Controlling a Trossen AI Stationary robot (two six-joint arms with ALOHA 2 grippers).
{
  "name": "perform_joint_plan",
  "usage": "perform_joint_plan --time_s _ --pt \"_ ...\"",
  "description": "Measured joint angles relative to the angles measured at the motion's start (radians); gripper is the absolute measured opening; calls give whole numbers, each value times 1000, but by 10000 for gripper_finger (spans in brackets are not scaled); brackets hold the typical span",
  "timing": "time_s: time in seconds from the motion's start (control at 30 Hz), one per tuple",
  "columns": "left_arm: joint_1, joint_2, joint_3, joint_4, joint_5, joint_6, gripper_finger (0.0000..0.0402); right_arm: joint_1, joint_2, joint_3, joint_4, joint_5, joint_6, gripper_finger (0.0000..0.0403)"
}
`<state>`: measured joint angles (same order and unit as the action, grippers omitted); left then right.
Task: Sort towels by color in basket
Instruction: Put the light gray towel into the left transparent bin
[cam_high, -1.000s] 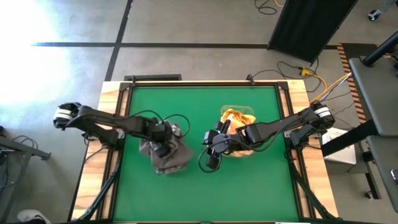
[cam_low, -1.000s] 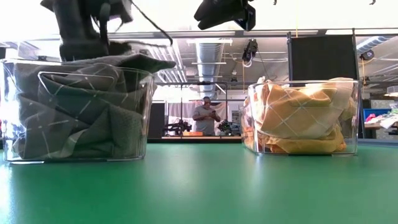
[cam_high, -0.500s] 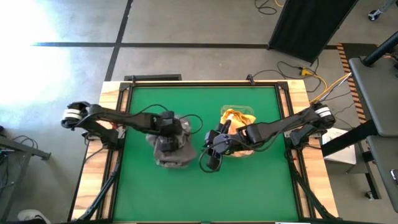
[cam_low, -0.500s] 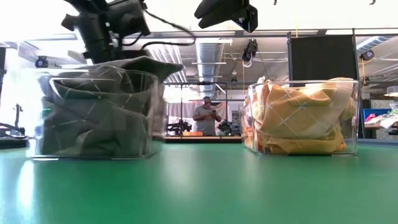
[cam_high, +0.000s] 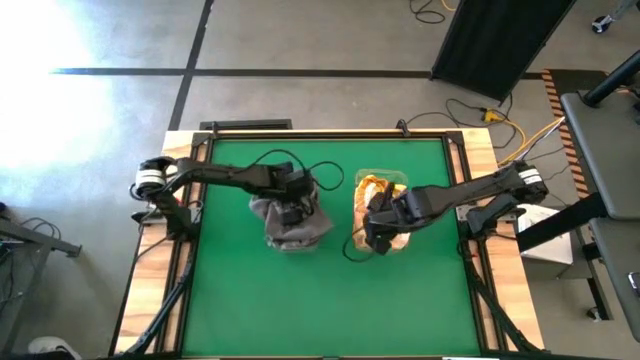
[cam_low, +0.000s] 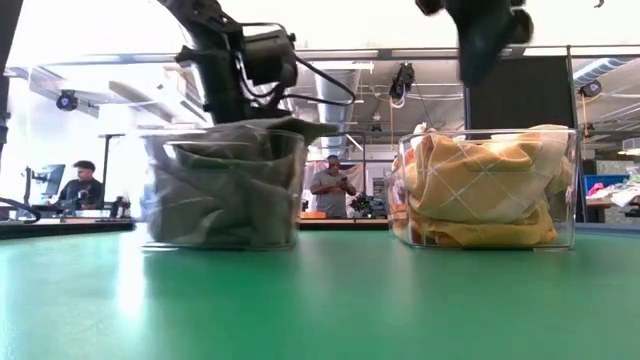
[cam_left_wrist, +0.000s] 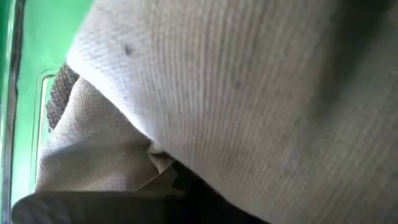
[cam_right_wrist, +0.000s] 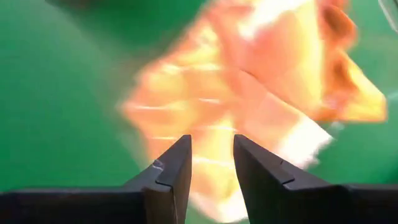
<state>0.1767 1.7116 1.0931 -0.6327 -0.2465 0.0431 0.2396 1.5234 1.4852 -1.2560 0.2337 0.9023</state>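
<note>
Currently grey towels (cam_low: 225, 185) heaped in clear basket (cam_low: 160, 190), left of table (cam_high: 330, 290) centre. Left claw (cam_high: 296, 200) pressed down into that pile; wrist view all cloth, cannot tell its opening. Mustard-yellow towels (cam_low: 485, 190) fill second clear basket (cam_low: 572, 160), right of centre. Right claw (cam_right_wrist: 211, 163) above it, fingers slightly parted, holding nothing.

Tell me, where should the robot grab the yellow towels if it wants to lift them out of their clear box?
Probably from straight above, at the bunched folds poking over the rim of the clear basket. The yellow towels are walled in on every side, so only the top is free. The right pincer is above them, fingers slightly apart. A raised fold gives it something to pinch.
</note>
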Motion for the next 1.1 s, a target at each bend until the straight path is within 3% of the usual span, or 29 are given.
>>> perform_joint_plan --time_s 0.1,0.27,0.4,0.57,0.8,0.97,1.1 --pt "10 27 23 37 6 29 72 -41 1 -75 -28 7 -25 115" --pt "9 81 83 77 77 -7 73 -84 10 -258 266 123 -318 125" --pt "9 94 130 38 108 -40 85 -104 53 -367 523 9 -416 123" --pt "10 94 205 -86 134 -12 121 -95 91 -397 672 -61 -437 113" --pt "7 94 349 -343 213 -26 157 -89 75 -337 660 -241 -529 101" --pt "-5 92 480 -518 230 -30 161 -87 34 -272 546 -231 -593 93" --pt "-6 88 586 -564 237 -72 161 -114 -26 -248 531 -204 -658 91"
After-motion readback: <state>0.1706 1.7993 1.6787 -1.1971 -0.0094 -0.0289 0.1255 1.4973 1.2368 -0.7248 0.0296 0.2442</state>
